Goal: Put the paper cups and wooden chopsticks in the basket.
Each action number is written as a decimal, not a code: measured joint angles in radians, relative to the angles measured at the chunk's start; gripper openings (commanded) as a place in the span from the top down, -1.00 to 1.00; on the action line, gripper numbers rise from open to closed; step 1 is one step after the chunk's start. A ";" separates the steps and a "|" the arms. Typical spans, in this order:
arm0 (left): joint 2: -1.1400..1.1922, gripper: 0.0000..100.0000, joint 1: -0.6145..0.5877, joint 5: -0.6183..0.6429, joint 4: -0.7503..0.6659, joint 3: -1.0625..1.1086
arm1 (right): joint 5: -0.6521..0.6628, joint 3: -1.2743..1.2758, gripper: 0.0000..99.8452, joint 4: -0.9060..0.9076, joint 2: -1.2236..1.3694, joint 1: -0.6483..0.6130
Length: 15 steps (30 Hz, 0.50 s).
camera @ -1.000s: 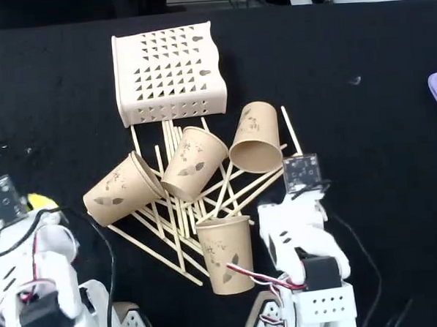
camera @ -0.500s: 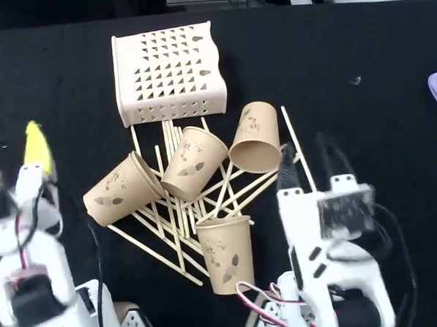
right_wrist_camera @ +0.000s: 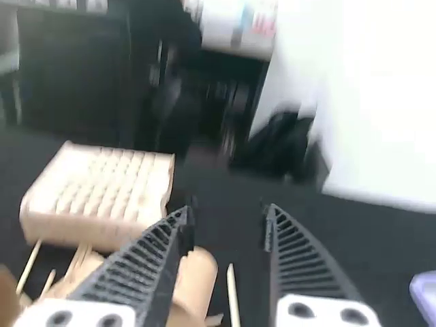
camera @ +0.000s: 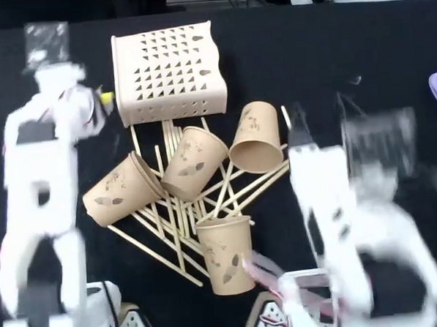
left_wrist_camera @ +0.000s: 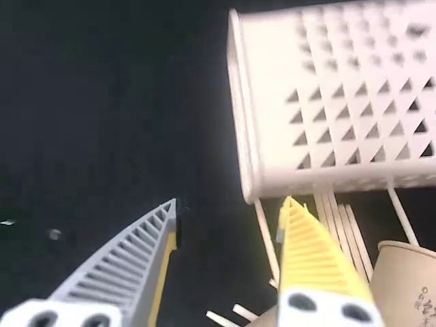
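The basket [camera: 168, 72] is lying on its side at the upper centre of the tabletop [camera: 358, 39], and everything meant for it is sitting just below it in one heap. The left hand [left_wrist_camera: 228, 218] is hovering at the upper left of the high view, just beside the basket's lower left corner. Its fingers are standing moderately wide with nothing between them.

The right hand [right_wrist_camera: 225, 218] is hanging at centre right, also spread and empty. It is just beside the upper right cup [camera: 257, 137], which is lying with its mouth toward the bottom of the frame. That cup is nearer this hand than any other cup, so it is looking like the right arm's natural first pick.

The chopsticks [camera: 174, 228] are fanning out from under the basket's lower edge. Most are running down the frame and some are crossing diagonally rightward, and they are lying closer to the left hand. The left cup [camera: 123, 189], middle cup [camera: 193, 163] and bottom cup [camera: 227, 252] are resting on them. I cannot tell which side of the basket is its opening.
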 measured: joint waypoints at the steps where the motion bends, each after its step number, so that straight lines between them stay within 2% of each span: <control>1: 0.077 0.52 0.008 0.000 0.021 -0.071 | -0.009 -0.025 0.61 0.018 0.080 0.000; 8: 0.522 0.52 0.029 0.078 0.135 -0.540 | -0.048 -0.034 0.61 0.006 0.499 0.003; 15: 0.821 0.52 0.028 0.083 0.261 -0.905 | -0.077 0.218 0.61 -0.261 0.623 0.005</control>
